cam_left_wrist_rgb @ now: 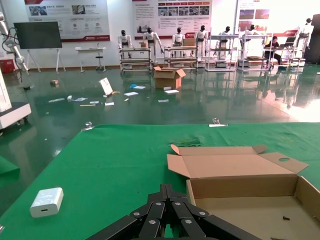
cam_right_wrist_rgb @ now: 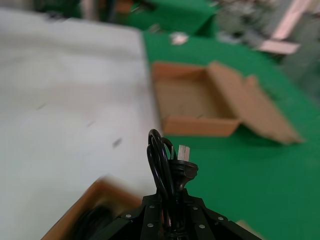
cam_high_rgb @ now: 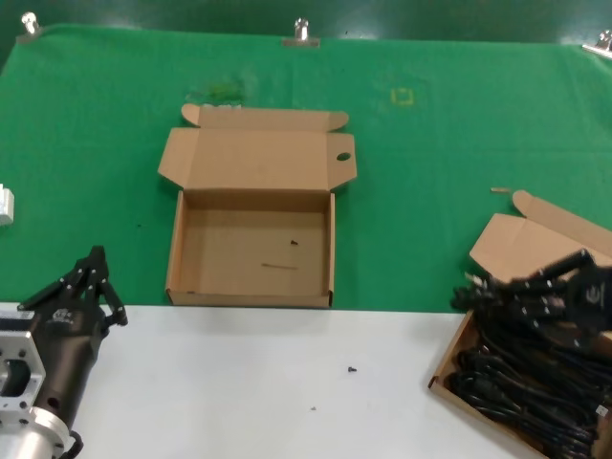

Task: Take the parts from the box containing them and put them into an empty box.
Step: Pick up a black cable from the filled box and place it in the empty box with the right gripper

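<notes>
The empty box (cam_high_rgb: 178, 251) lies open on the green mat at centre, its lid (cam_high_rgb: 258, 156) folded back with a small round hole (cam_high_rgb: 344, 157). At the lower right, the box containing them (cam_high_rgb: 448, 361) holds a heap of black power cords (cam_high_rgb: 526, 382). Just above that heap, my right gripper (cam_high_rgb: 488, 287) is shut on one cord. In the right wrist view the cord's loop and plug (cam_right_wrist_rgb: 181, 167) stick out past the shut gripper (cam_right_wrist_rgb: 167, 197). My left gripper (cam_high_rgb: 94, 256) waits shut at the lower left, its tip (cam_left_wrist_rgb: 166, 187) over the green mat, left of the empty box.
A white adapter (cam_high_rgb: 5, 206) lies on the mat at the far left, also seen as a white block (cam_left_wrist_rgb: 46, 201) in the left wrist view. White tabletop (cam_high_rgb: 287, 382) fronts the green mat (cam_high_rgb: 430, 191). Metal clamps (cam_high_rgb: 301, 33) line the far edge.
</notes>
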Available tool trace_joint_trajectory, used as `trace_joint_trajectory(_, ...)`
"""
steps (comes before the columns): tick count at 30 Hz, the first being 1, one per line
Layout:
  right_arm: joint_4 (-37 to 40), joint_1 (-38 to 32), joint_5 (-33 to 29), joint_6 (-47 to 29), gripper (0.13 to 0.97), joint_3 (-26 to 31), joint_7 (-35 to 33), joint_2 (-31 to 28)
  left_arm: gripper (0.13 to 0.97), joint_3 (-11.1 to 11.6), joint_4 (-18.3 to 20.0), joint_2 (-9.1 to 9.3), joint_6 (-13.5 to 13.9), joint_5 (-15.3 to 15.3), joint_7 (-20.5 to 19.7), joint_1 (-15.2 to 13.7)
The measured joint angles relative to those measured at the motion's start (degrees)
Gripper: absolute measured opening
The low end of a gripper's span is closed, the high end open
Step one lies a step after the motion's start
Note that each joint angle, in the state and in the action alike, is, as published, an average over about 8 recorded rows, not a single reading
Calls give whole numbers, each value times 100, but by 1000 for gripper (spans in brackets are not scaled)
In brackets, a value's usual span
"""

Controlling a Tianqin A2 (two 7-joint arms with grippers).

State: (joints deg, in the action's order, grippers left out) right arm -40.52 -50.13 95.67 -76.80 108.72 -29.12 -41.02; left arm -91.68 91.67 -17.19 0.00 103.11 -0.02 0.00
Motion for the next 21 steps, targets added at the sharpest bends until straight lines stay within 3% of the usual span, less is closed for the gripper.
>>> trace_joint_trajectory(10, -398, 193, 514, 559, 198, -443, 629, 212, 139, 0, 0, 0, 0, 0, 0, 0)
trace_joint_trajectory(21, 399, -243, 518, 387, 198, -345, 104, 510, 139, 0, 0, 0, 0, 0, 0, 0)
